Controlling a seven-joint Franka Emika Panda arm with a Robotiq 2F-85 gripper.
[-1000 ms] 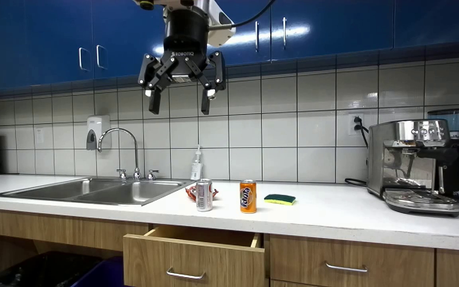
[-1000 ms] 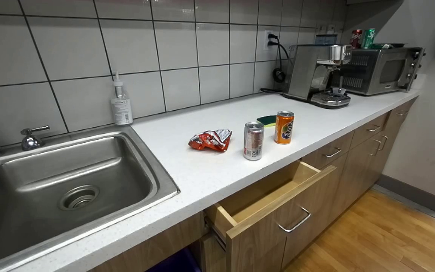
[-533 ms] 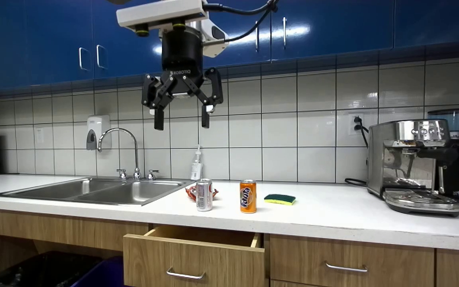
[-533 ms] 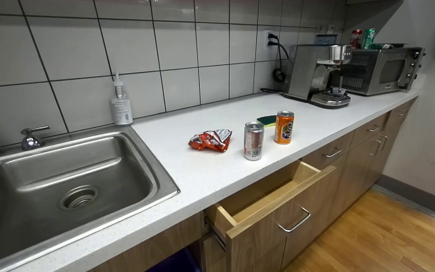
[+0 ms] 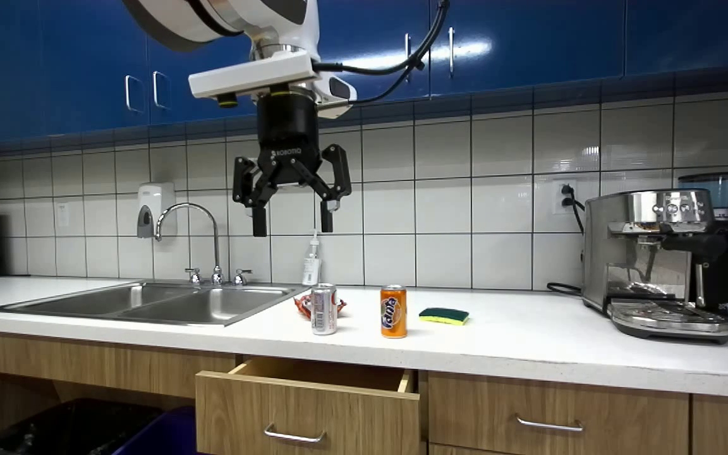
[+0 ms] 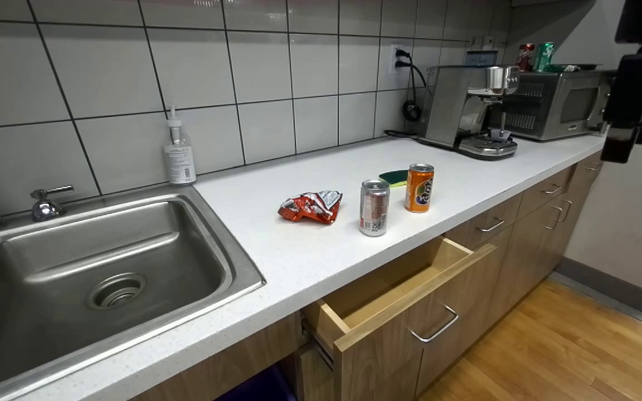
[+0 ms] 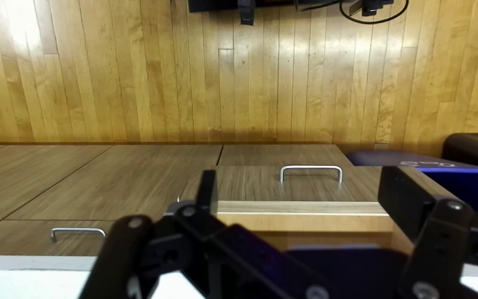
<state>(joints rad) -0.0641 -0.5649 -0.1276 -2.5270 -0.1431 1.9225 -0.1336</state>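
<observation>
My gripper (image 5: 293, 229) is open and empty, pointing down in the air above the counter's front area. It also shows at the right edge of an exterior view (image 6: 630, 142). In the wrist view its wide-apart fingers (image 7: 299, 172) frame the front of a pulled-out wooden drawer (image 7: 305, 207) with a metal handle (image 7: 311, 167). The open drawer (image 5: 307, 407) is below it. On the counter stand a silver can (image 5: 324, 309) and an orange Fanta can (image 5: 394, 311), both upright. A crumpled red wrapper (image 6: 310, 207) lies behind the silver can. A green-yellow sponge (image 5: 443, 315) lies behind the orange can.
A steel sink (image 6: 237, 245) with a faucet (image 5: 215, 243) is beside the wrapper. A soap bottle (image 6: 180, 156) stands at the tiled wall. An espresso machine (image 5: 648, 253) and a microwave (image 6: 555, 103) stand farther along. Blue cabinets (image 5: 528, 44) hang above. Bins (image 5: 67, 423) sit under the sink.
My gripper has moved down, staying open, and has come into view at the right edge of an exterior view. The cans, wrapper, sponge and drawer have not moved.
</observation>
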